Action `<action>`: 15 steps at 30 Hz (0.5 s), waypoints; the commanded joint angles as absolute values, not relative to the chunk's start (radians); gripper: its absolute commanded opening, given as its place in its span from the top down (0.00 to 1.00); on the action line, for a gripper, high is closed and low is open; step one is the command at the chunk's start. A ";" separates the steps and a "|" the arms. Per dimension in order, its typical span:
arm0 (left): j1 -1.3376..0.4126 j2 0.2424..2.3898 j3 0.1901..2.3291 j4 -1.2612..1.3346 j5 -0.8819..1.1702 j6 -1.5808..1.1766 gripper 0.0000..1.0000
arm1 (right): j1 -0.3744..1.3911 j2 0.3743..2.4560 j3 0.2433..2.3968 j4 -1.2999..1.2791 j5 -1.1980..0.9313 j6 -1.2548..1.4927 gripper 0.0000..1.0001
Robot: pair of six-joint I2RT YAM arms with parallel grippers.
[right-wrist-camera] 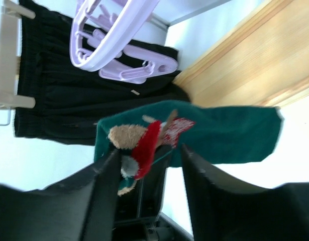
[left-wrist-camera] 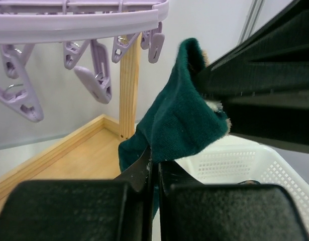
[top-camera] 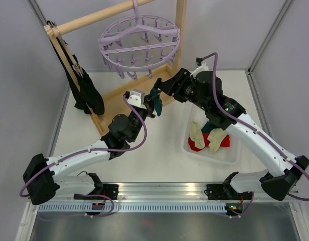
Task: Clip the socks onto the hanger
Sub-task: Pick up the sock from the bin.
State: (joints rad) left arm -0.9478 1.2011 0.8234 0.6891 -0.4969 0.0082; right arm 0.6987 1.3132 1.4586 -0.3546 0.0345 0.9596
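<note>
A dark teal sock [top-camera: 155,95] hangs in the air below the lavender hanger [top-camera: 139,42], between my two grippers. My left gripper [top-camera: 153,106] is shut on its upper part; in the left wrist view the jaws [left-wrist-camera: 154,168] pinch the teal fabric [left-wrist-camera: 179,120]. My right gripper [top-camera: 163,90] stands open around the sock's upper part. In the right wrist view its fingers [right-wrist-camera: 101,186] are spread apart, and the sock [right-wrist-camera: 229,133] with its red and tan pattern lies across them. The hanger's clips [left-wrist-camera: 94,75] dangle just up and left of the sock.
A white basket [top-camera: 229,153] at the right holds cream socks [top-camera: 197,133] and a red one [top-camera: 222,139]. The wooden rack [top-camera: 119,98] carries the hanger and a long black cloth [top-camera: 84,90]. Its upright post [left-wrist-camera: 129,85] stands close behind the sock.
</note>
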 commanded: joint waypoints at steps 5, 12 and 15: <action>-0.950 1.045 0.700 0.658 -0.561 -0.055 0.98 | 0.704 1.290 1.537 -0.376 0.167 0.855 0.39; -0.948 0.873 0.637 0.453 -0.598 -0.179 0.98 | 0.704 1.302 1.586 -0.351 0.255 0.658 0.37; -0.950 0.804 0.641 0.329 -0.617 -0.256 0.98 | 0.712 1.321 1.589 -0.305 0.252 0.536 0.37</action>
